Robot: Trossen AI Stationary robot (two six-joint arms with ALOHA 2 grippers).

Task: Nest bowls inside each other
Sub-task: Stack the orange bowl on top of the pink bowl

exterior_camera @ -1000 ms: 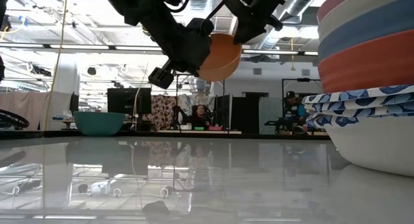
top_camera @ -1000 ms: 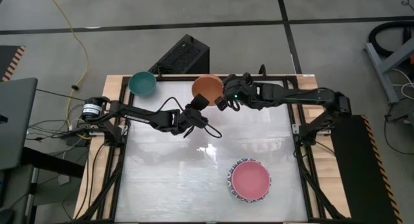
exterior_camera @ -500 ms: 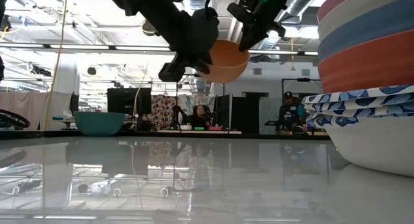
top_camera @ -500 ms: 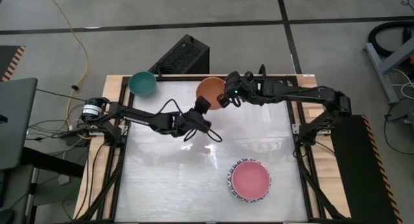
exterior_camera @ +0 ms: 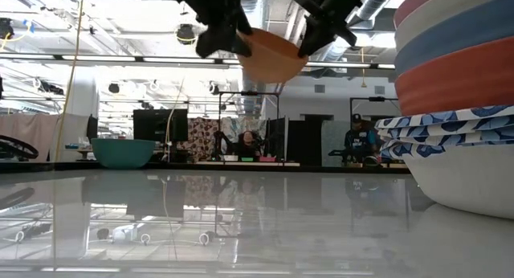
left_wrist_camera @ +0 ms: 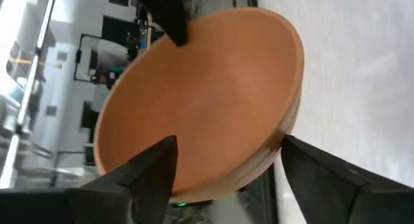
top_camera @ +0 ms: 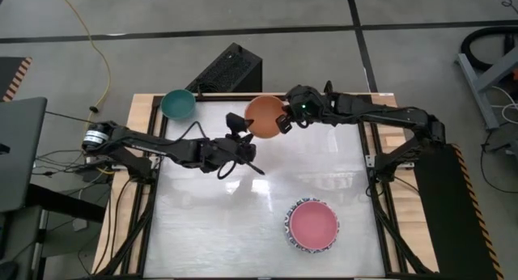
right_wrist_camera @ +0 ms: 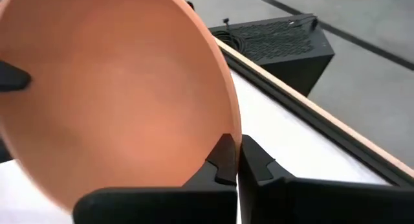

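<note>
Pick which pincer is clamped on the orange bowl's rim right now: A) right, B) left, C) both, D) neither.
A: the right pincer pinches the orange bowl at its rim, while the left pincer stands open around the other edge.

No readable text, labels, brands, nos. or signs anywhere I can see from here.
</note>
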